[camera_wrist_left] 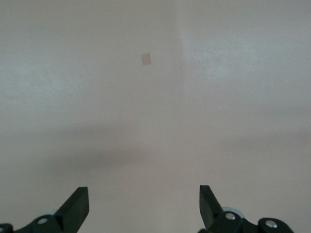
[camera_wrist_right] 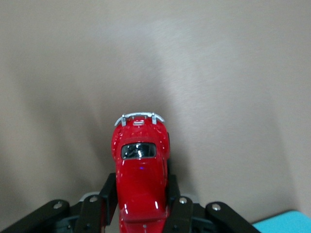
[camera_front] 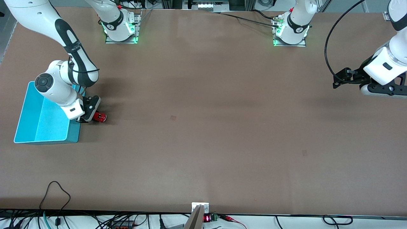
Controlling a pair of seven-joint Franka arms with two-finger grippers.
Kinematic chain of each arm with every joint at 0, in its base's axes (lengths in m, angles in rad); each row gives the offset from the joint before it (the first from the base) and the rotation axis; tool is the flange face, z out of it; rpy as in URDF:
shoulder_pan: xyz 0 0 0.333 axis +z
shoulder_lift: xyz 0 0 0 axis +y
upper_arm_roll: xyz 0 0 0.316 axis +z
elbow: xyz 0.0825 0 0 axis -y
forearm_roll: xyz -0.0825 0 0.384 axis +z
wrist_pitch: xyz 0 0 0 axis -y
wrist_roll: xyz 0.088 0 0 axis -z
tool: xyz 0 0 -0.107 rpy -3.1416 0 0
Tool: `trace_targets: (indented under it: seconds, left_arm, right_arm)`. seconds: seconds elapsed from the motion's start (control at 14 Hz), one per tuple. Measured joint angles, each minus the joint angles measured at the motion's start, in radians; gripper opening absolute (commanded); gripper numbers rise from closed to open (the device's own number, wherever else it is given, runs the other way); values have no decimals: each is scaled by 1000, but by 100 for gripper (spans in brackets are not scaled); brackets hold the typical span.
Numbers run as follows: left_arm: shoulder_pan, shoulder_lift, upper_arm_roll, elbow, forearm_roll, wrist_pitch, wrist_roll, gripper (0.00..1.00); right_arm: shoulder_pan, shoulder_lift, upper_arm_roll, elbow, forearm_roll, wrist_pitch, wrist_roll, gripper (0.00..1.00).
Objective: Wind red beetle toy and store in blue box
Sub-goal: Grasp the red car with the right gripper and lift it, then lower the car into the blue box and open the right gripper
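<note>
The red beetle toy (camera_front: 100, 117) is a tiny glossy red car on the brown table, just beside the blue box (camera_front: 44, 116) at the right arm's end. My right gripper (camera_front: 92, 115) is shut on the toy, fingers (camera_wrist_right: 108, 191) pressed against both its sides; the right wrist view shows the toy (camera_wrist_right: 141, 167) with its silvery bumper pointing away from the gripper. The blue box is an open cyan bin, partly covered by the right arm. My left gripper (camera_wrist_left: 144, 204) is open and empty, waiting raised over the left arm's end of the table (camera_front: 341, 81).
A corner of the blue box (camera_wrist_right: 286, 222) shows in the right wrist view. Two small darker patches mark the tabletop (camera_front: 173, 118). Cables and a small red display (camera_front: 206, 218) lie along the table's edge nearest the front camera.
</note>
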Motion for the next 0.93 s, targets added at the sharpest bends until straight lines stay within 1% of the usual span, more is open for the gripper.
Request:
trace_targets:
  seconds: [0.21,0.29,0.5,0.57,0.64,0.71,0.79,0.93]
  left_arm:
    - [0,0,0,0,0,0,0,100]
    - [0,0,0,0,0,0,0,100]
    - [0,0,0,0,0,0,0,100]
    - [0,0,0,0,0,0,0,100]
    - [0,0,0,0,0,0,0,100]
    - [0,0,0,0,0,0,0,100]
    - [0,0,0,0,0,0,1,100]
    - [0,0,0,0,0,0,1,100]
  right_arm:
    - [20,-36,28,25,0,-5,230,0]
    - [29,-52,30,46,1,-36,313,0]
    - [30,-98,26,131,7,-212,629,0]
    - [29,-114,18,144,7,-247,691,0]
    - [27,-130,3,151,7,-280,726,0]
    - [25,-142,-26,158,7,-314,744,0]
    - [23,-151,-70,164,7,-344,751,0]
    - [17,-154,-190,169,7,-371,751,0]
